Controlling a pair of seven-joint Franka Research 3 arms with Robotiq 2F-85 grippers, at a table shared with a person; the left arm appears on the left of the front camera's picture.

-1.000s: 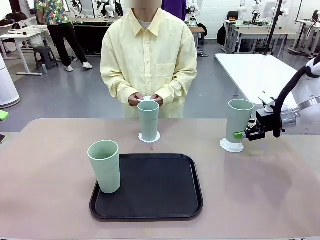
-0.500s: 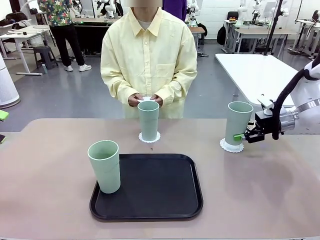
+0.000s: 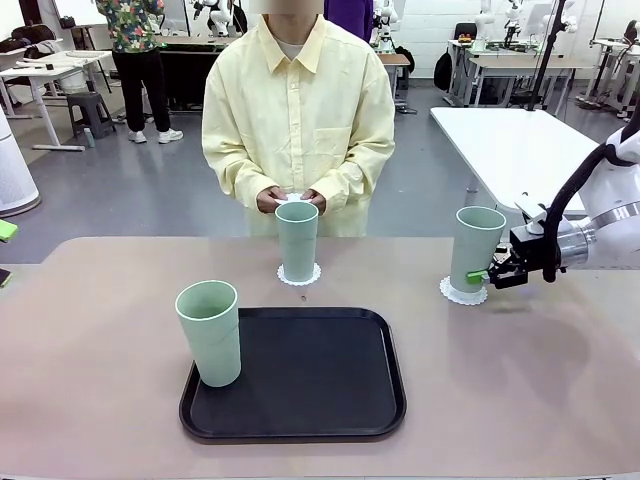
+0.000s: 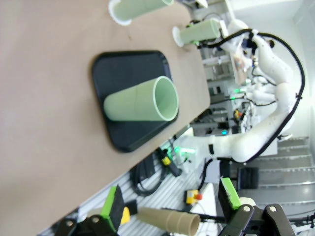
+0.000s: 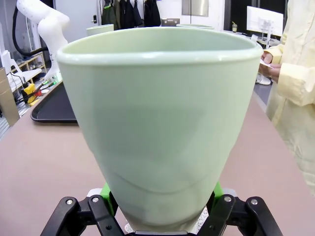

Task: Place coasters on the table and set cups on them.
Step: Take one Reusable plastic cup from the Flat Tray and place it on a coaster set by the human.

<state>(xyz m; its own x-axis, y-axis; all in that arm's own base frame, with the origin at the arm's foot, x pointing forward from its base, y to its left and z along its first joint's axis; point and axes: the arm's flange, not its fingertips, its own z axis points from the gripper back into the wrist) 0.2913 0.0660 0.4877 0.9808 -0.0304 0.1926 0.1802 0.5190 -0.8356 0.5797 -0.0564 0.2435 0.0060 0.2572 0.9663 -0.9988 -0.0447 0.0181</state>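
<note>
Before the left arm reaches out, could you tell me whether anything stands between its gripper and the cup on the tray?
Nothing visible does: bare table lies between the open left gripper and the cup on the tray.

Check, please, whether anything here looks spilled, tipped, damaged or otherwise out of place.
Nothing stands out. The middle cup and right cup sit upright on their coasters, and the left cup stands upright at the tray's left edge.

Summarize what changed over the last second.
The right gripper, shut on the right cup, sank slightly, bringing the cup lower onto its coaster. Nothing was taken hold of or let go. The middle cup, tray cup, tray and the person's hands stayed put.
</note>
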